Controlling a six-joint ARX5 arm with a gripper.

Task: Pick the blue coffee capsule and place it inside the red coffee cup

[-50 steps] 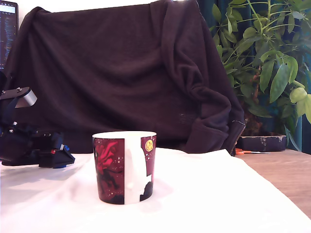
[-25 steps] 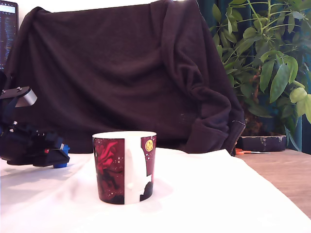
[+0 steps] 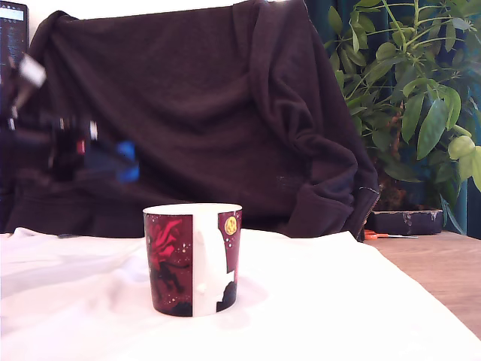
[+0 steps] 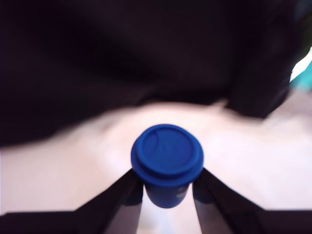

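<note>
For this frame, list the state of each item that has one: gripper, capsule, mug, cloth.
gripper: shut on the blue coffee capsule, raised above the table, motion-blurred in the exterior view.
blue coffee capsule: held between the fingers, off the cloth.
red coffee cup: upright on the white cloth, handle facing the exterior camera; inside not visible.
white cloth: spread over the table, slightly wrinkled.

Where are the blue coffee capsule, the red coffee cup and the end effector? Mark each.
blue coffee capsule (image 4: 167, 150): wrist view, on its round flat top.
red coffee cup (image 3: 170, 259): exterior view, on its dark red side wall.
end effector (image 4: 167, 187): wrist view, midway between the two fingertips.
</note>
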